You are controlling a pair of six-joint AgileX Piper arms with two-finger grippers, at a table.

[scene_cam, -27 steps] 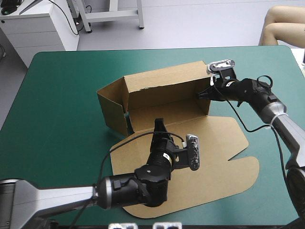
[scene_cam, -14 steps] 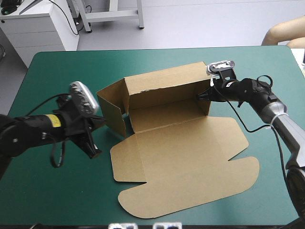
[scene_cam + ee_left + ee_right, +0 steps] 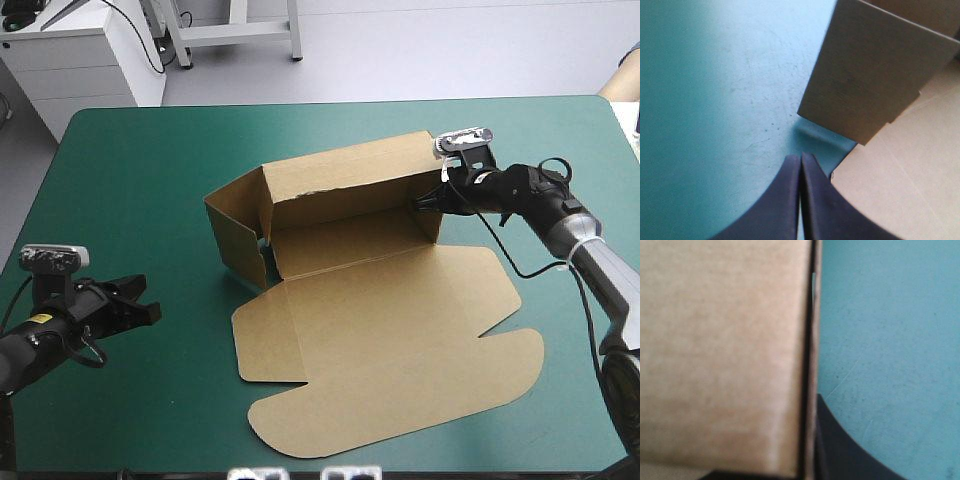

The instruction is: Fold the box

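High view: left jaws, together, have pulled back well clear of the box; right jaws clamp its raised end wall, lid flat on the counter.

Box: plain uniform brown board. Table cover: teal-green, faint pale scuff marks just ahead of left gripper. Fingers of left gripper and right gripper: black.

The worktop has a teal-green cover, rounded corners. Sitting on it, pretty much centre, is the brown box: walls standing up at its 12, 9 and 3 o'clock sides, rest of the sheet lying flat on the cover, spreading out toward 5 o'clock.
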